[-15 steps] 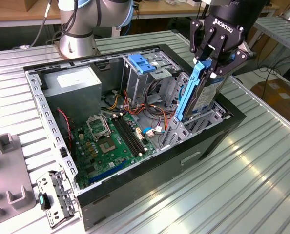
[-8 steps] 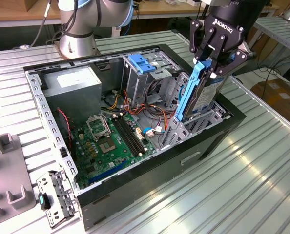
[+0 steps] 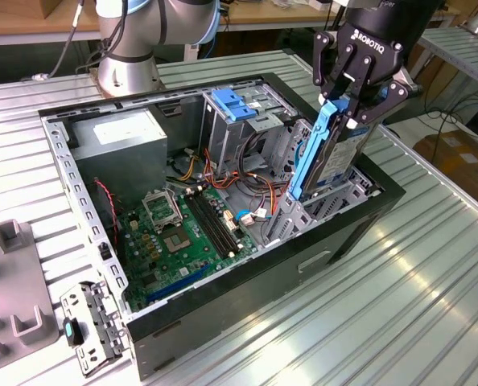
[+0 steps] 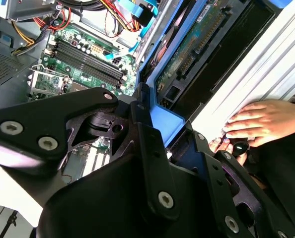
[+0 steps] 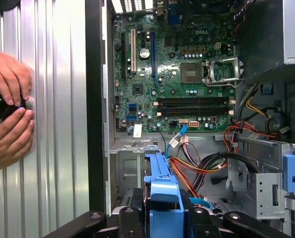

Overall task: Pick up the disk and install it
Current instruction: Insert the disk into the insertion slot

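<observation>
The fingers (image 3: 333, 84) are clenched on the upper end of the disk (image 3: 329, 157), which is held by its blue carrier. The disk hangs directly below them with its long axis near upright. Its lower end is entered in the metal drive bay (image 3: 286, 215) of the open computer case (image 3: 319, 259). It is judged not yet seated.

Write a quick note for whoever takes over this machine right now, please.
The pincer is shut on the top of the flat, blue-framed metal disk.
Disk: tilted upright, lower end inside the grey metal bay at a corner of the open black computer case, upper part above the rim.
Done: picked up, brought to the bay.
Left: not yet fully seated.
A person's hands rest on the ribbed metal table beside the case.
</observation>
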`<state>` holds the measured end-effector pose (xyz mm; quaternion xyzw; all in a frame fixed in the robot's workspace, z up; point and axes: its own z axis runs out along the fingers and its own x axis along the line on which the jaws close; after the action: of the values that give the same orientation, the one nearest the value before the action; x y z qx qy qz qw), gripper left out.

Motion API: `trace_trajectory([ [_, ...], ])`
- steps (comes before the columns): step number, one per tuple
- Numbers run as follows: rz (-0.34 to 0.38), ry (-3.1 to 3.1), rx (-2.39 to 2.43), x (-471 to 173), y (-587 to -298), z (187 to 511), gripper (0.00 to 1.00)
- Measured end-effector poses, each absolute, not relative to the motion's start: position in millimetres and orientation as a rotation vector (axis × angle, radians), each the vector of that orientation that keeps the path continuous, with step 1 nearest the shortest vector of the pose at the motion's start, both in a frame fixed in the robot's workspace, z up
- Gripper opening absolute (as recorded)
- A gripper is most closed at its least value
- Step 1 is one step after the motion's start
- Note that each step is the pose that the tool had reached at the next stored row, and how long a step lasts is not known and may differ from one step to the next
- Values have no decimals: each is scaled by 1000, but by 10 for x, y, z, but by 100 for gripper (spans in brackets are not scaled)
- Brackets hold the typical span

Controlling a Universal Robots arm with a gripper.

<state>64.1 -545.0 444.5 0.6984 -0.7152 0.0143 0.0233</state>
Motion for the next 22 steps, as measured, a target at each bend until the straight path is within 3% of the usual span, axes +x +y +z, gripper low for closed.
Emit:
trace_trajectory([
  [9,43,-2214,2163,641,-5450,4445,37],
  [11,43,-2214,2163,641,-5450,4446,38],
  [12,43,-2214,2163,641,-5450,4446,44],
  [16,43,-2215,2163,641,-5450,4436,44],
  [22,44,-2215,2163,641,-5450,4267,44],
])
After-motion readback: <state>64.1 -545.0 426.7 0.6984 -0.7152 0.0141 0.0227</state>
